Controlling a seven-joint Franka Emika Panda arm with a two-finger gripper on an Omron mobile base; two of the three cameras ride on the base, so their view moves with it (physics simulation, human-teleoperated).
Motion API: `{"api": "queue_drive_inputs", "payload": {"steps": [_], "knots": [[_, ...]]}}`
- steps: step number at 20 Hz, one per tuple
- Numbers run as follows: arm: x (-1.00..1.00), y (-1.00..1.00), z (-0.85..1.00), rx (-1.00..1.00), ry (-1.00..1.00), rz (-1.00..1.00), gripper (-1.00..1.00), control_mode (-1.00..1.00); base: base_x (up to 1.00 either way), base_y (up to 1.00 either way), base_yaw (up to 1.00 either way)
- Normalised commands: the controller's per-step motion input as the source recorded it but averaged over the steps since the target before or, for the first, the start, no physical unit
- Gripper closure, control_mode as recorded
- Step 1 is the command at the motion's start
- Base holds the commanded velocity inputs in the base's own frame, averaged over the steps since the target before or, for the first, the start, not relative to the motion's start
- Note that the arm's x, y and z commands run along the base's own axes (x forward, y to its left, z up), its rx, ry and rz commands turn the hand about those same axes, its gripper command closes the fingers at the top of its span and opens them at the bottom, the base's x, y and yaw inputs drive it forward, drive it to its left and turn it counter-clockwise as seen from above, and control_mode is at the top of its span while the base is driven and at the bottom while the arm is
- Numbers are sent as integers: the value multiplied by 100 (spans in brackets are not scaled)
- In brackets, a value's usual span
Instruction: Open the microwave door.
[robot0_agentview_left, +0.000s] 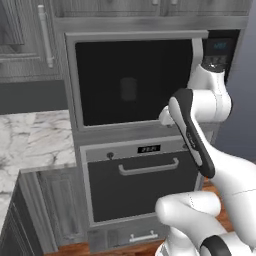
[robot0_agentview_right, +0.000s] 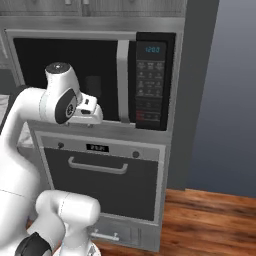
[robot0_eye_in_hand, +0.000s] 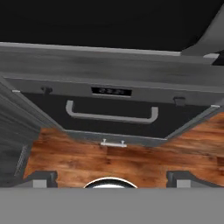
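Presently, entry for the approach step: door not yet gripped.

Item: microwave (robot0_agentview_right: 92, 72), wide steel unit built into the grey cabinet column above the oven. Its keypad panel (robot0_agentview_right: 150, 87) with a blue display sits at the right end.

Item: microwave door (robot0_agentview_left: 131, 80), black glass in a grey frame, appears shut and flush with the front. Its vertical silver bar handle (robot0_agentview_right: 123, 81) stands at the door's right edge, just beside the keypad.

Item: tool (robot0_eye_in_hand: 111, 177), fingertips spread wide with nothing between them. The hand looks downward past the lower edge of the microwave toward the oven and floor; the wrist hangs in front of the door's lower right part, near the handle but apart from it.

Judged next move: turn the hand toward the front, bring the fingers either side of the bar handle, close, then pull outward along the door's swing.

Surroundings: oven (robot0_agentview_left: 145, 182) with horizontal handle directly below; marble worktop (robot0_agentview_left: 32, 142) to the left; upper cabinet door (robot0_agentview_left: 25, 37); wood floor (robot0_agentview_right: 210, 220). Nothing stands between the tool and the handle; the arm's own elbow crowds the door's swing path.
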Motion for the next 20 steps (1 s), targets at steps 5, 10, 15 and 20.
{"api": "queue_drive_inputs", "payload": {"steps": [5, 10, 15, 20], "knots": [[0, 0, 0, 0, 0, 0, -100, 100, -37, -64, -2], [-14, 0, 4, 0, -8, 0, -100, -100, -21, -10, 0], [-25, 0, 12, 0, -17, 0, -100, -100, 0, 0, 0], [-11, 0, 38, 3, -27, 0, -100, -100, 0, 0, 0]]}}
